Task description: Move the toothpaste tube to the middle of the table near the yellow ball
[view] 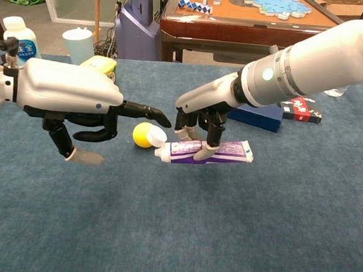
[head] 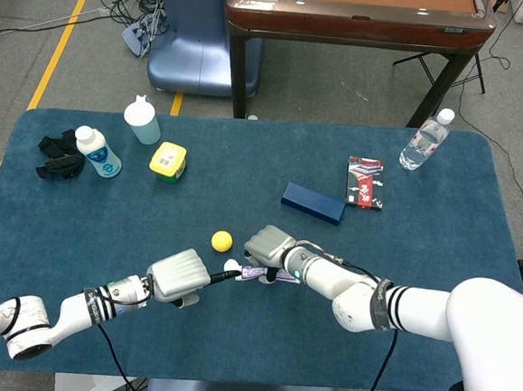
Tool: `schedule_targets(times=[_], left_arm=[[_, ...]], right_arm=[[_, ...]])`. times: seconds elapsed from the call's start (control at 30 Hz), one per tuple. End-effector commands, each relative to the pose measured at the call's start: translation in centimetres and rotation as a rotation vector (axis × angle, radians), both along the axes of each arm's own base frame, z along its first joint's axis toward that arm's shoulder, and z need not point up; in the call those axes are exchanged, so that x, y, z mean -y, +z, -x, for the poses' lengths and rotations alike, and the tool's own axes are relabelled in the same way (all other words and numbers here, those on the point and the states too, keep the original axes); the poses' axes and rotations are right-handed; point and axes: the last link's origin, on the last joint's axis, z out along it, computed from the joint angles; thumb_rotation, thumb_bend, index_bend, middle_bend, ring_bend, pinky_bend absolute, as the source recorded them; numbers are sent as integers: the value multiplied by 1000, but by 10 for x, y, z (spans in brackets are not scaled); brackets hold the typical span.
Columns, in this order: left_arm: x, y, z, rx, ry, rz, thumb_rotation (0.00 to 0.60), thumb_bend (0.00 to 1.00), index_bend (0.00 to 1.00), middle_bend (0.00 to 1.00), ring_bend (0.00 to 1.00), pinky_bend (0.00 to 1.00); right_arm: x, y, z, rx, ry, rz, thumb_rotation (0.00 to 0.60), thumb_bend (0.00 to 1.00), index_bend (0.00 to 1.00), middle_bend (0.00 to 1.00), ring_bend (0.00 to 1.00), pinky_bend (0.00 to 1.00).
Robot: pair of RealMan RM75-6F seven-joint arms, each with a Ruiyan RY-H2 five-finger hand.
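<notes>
Chest view: toothpaste tube (view: 204, 152) is gripped by right hand (view: 198, 126), cap just beside yellow ball (view: 142, 134) at mid-table. Transport judged nearly done; set-down and release remain. Left hand (view: 83, 113) is spread, nothing held.

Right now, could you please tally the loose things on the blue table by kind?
Bottles: 3
Boxes: 2
Ball: 1
Tube: 1
Tub: 1
Black bundle: 1
Total: 9
</notes>
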Motion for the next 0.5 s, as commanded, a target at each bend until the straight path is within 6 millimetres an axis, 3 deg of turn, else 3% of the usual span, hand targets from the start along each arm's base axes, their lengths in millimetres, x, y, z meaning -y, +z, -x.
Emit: schedule_targets(times=[0.03, 0.5], left_arm=[[-1, -4, -1, 4, 1, 4, 600, 323, 41, 828, 862, 838], [-8, -8, 16, -32, 48, -2, 600, 323, 41, 827, 862, 838]], right_arm=[[-1, -1, -2, 3, 7, 0, 600, 920, 930, 826, 757, 491], [-5, 6, 2, 34, 2, 5, 600, 959, 948, 840, 768, 491]])
